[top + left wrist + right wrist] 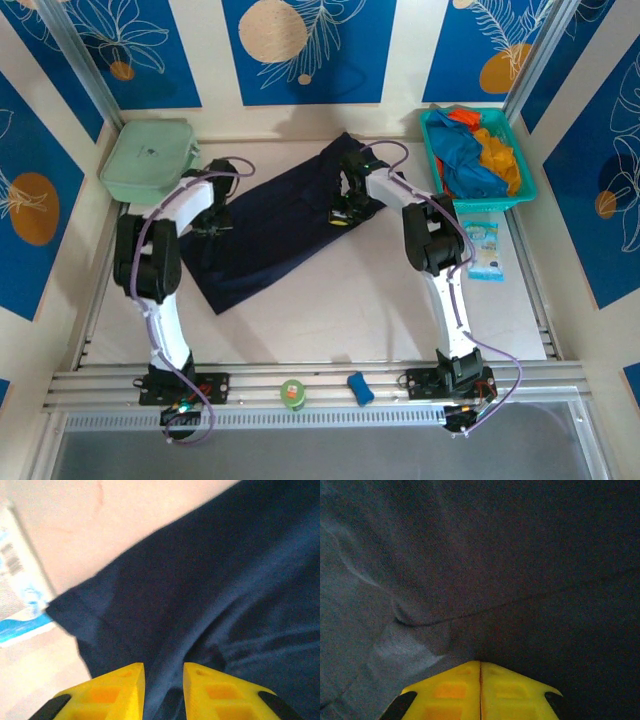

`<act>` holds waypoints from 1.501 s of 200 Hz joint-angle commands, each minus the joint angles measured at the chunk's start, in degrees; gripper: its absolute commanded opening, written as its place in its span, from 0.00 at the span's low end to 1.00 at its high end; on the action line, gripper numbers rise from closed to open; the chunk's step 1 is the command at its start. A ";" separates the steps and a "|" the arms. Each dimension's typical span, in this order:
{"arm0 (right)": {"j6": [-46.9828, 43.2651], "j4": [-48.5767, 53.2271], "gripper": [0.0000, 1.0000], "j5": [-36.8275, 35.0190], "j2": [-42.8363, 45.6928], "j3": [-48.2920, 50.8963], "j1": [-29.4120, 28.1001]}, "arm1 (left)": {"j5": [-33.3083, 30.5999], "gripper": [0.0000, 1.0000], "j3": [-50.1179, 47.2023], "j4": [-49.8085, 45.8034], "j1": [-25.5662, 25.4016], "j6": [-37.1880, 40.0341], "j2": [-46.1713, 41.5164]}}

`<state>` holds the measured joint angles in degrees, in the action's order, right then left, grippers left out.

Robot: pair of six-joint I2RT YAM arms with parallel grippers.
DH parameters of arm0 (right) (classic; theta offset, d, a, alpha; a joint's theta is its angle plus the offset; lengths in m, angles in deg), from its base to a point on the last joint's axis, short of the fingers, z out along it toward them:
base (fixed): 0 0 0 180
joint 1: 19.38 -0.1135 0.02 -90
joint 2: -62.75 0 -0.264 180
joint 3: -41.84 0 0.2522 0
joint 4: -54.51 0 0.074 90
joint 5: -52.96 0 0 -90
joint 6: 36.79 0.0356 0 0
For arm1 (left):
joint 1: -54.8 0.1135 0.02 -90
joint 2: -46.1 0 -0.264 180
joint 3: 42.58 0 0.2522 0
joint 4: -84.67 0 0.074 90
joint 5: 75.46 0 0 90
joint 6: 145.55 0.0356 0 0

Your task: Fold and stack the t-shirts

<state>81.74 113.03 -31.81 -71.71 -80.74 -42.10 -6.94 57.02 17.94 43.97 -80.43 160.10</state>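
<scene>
We see the navy t-shirt (280, 240) lying as a slanted, roughly rectangular slab of soft matte cloth across the middle of the pale table (330, 330), well apart from the teal basket (428, 130) at the far right, where crumpled blue (465, 160) and orange (500, 150) shirts are heaped. The left gripper (212, 228) sits at the shirt's left edge. In its wrist view, its ribbed yellow fingers (130, 690) hover partly open over a raised fold, with creases running into the gap. The right gripper (342, 212) rests on the far part of the shirt. Its wedge-shaped fingers (455, 690) are pressed together over fine-knit fabric, and we cannot tell whether any cloth is caught between them.
</scene>
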 commanded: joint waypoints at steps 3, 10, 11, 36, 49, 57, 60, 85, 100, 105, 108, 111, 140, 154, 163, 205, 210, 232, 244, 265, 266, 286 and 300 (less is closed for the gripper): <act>-0.34 3.05 0.09 -0.29 -3.66 -2.98 0.52 | 0.11 0.25 0.38 -2.73 -0.93 1.58 5.96; -0.49 3.44 0.09 -0.34 -4.42 -3.75 0.73 | -0.30 0.26 0.31 -3.10 -1.73 1.73 6.44; -0.54 3.56 0.09 -0.37 -4.50 -3.85 0.79 | -0.40 0.26 0.26 -3.19 -1.86 1.75 6.47; -1.07 5.60 0.09 -0.10 -7.39 -7.80 1.82 | 0.11 0.26 -2.62 -3.67 -4.02 1.60 5.27; -1.52 7.09 0.09 0.21 -8.85 -10.27 2.38 | 0.11 0.26 -5.19 -4.18 -5.28 0.95 3.67; -1.95 8.02 0.09 0.39 -9.95 -11.83 2.63 | 0.41 0.26 -7.38 -4.14 -6.18 0.36 2.26; -2.16 8.33 0.09 0.39 -10.27 -12.38 2.68 | 0.58 0.26 -8.10 -4.08 -6.59 0.13 1.63; -4.13 11.54 0.09 0.29 -12.76 -16.99 3.11 | 3.09 0.26 -16.16 -3.65 -11.29 -3.16 -3.57; -5.40 13.17 0.09 0.29 -13.70 -18.89 3.36 | 5.52 0.26 -20.75 -2.85 -15.05 -5.92 -6.47; -5.83 13.55 0.09 0.22 -13.94 -19.20 3.43 | 6.73 0.26 -22.28 -2.30 -16.13 -6.93 -7.39; -6.05 13.73 0.09 0.21 -14.05 -19.41 3.47 | 7.48 0.26 -23.16 -1.95 -17.03 -7.68 -7.96; -6.22 13.84 0.09 0.14 -14.14 -19.57 3.54 | 8.21 0.26 -24.04 -1.53 -17.82 -8.37 -8.44; -8.57 15.65 0.09 0.23 -15.73 -22.37 3.69 | 13.94 0.26 -29.85 2.36 -25.88 -15.90 -11.70; -9.66 16.80 0.09 0.09 -17.00 -24.42 3.73 | 16.29 0.26 -31.02 5.04 -29.23 -19.46 -12.21; -10.22 17.70 0.09 0.04 -17.89 -25.85 3.73 | 17.80 0.26 -31.41 7.19 -30.94 -21.63 -12.23; -11.03 19.22 0.10 -0.29 -20.03 -29.40 4.53 | 23.44 0.27 -28.43 16.25 -37.80 -29.17 -9.39; -11.01 19.28 0.11 -0.19 -20.21 -29.78 4.77 | 24.08 0.27 -27.66 16.86 -38.53 -29.46 -8.65; -11.20 19.67 0.11 0.17 -20.86 -31.30 5.83 | 25.89 0.27 -24.25 17.92 -40.78 -30.02 -5.86; -11.80 19.84 0.12 0.40 -21.02 -32.00 6.17 | 26.84 0.27 -23.30 18.97 -41.74 -30.35 -5.29; -13.06 20.61 0.14 0.18 -21.21 -33.66 6.37 | 27.85 0.28 -21.66 18.82 -43.01 -30.34 -5.26; -13.15 20.67 0.14 0.15 -21.20 -33.74 6.33 | 27.83 0.29 -21.54 18.62 -43.07 -30.24 -5.26; -14.17 22.03 0.15 0.17 -20.58 -35.45 6.35 | 24.96 0.32 -19.28 13.37 -44.00 -29.33 -6.15; -14.69 22.13 0.17 0.05 -18.76 -34.93 6.18 | 22.86 0.35 -18.51 9.95 -44.29 -28.87 -7.66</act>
<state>69.18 131.78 -29.38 -90.17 -115.23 -35.96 13.91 38.13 29.68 1.07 -109.29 151.33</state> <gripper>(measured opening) 0.158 0.335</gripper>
